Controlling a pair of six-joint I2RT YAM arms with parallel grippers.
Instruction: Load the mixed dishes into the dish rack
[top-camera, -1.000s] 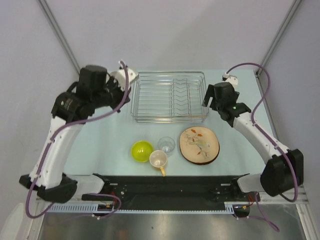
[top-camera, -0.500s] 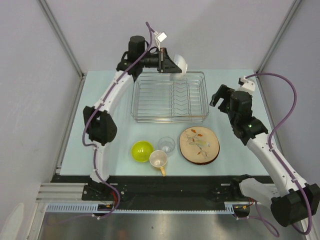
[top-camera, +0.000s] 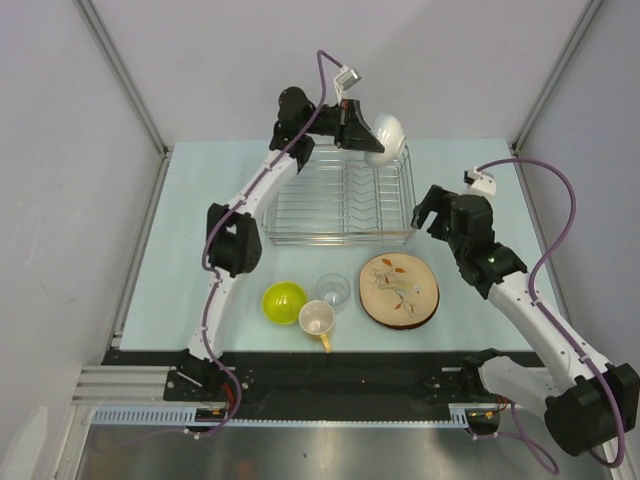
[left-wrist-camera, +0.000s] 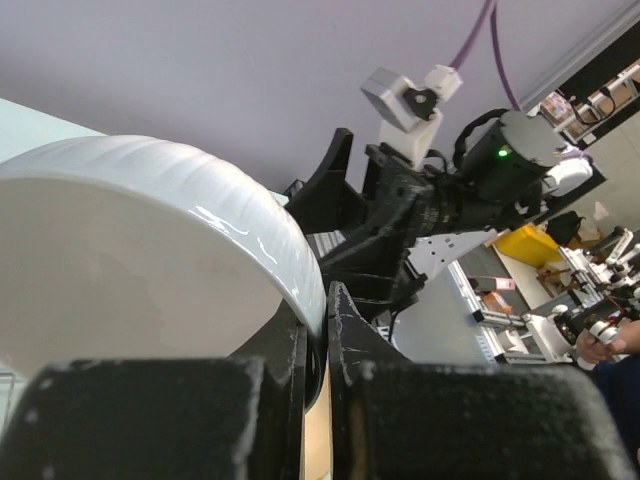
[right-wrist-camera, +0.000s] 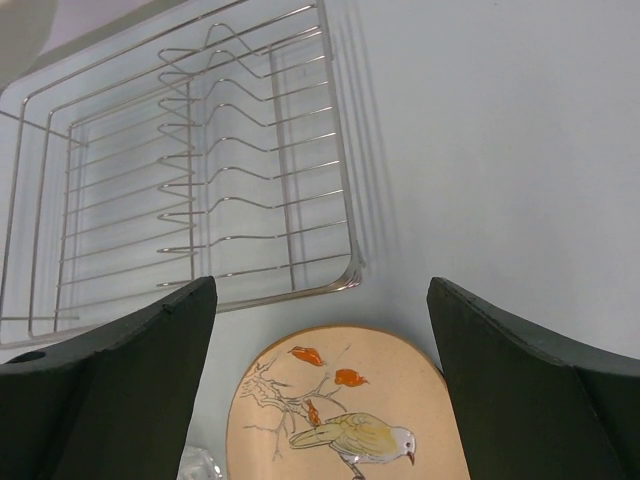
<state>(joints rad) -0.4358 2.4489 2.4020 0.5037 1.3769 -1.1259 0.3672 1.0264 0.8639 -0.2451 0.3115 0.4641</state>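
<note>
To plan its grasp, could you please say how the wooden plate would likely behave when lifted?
The plate lies flat on the table, so its edge probably offers little purchase and it may slide when pushed. It looks thick and rigid, likely not floppy or very fragile.

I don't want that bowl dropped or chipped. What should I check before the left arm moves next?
1. Left end effector shut on the rim of the bowl: ok.
2. Bowl lined up with a slot of the rack: cannot tell; it hangs near the far right corner.
3. Rack free of other dishes: ok.
4. Right end effector open and empty: ok.
5. Right end effector apart from the bowl: ok, near the wooden plate.
</note>
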